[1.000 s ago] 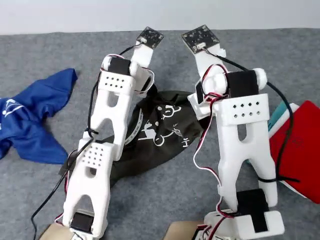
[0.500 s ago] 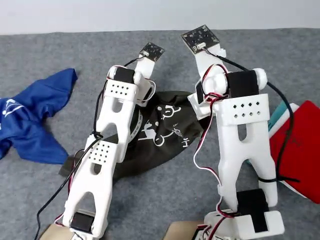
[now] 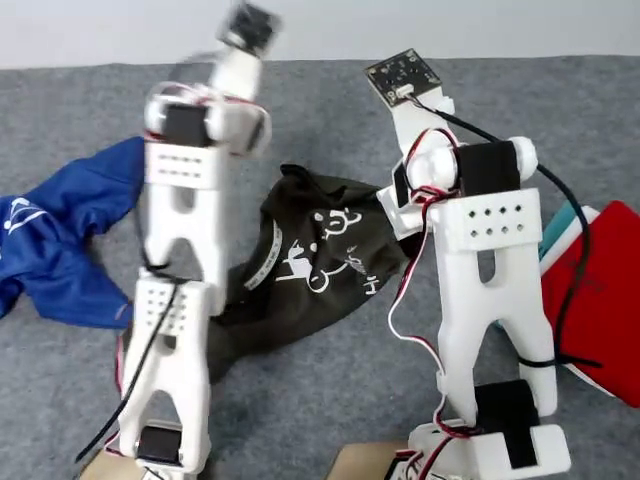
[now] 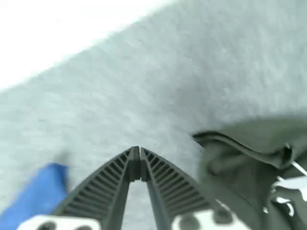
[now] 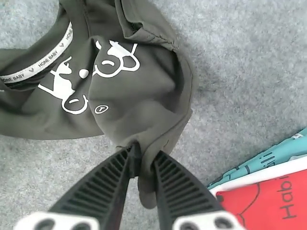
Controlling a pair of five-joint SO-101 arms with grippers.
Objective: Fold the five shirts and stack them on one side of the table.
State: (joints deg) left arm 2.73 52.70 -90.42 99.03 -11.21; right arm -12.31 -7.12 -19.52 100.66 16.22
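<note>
A dark olive shirt (image 3: 310, 260) with a white bear print lies crumpled in the middle of the grey mat. My right gripper (image 5: 140, 152) is shut on a bunched fold at the edge of the olive shirt (image 5: 120, 91). My left gripper (image 4: 139, 154) is shut and holds nothing. It hangs over bare mat, with the olive shirt (image 4: 249, 148) to one side and the blue shirt (image 4: 33, 196) to the other. The left arm (image 3: 180, 200) stands between the blue shirt (image 3: 60, 240) and the olive one.
A red shirt (image 3: 590, 300) lies folded on a teal and white one (image 3: 560, 235) at the mat's right edge, close to the right arm (image 3: 480, 260). Both garments, red (image 5: 268, 201) and teal (image 5: 259, 160), lie well to the right of the right gripper. A white wall borders the mat's far edge.
The left arm has swung left and toward the far edge, off the olive shirt's collar, which now lies uncovered. The right arm has kept still with its fold.
</note>
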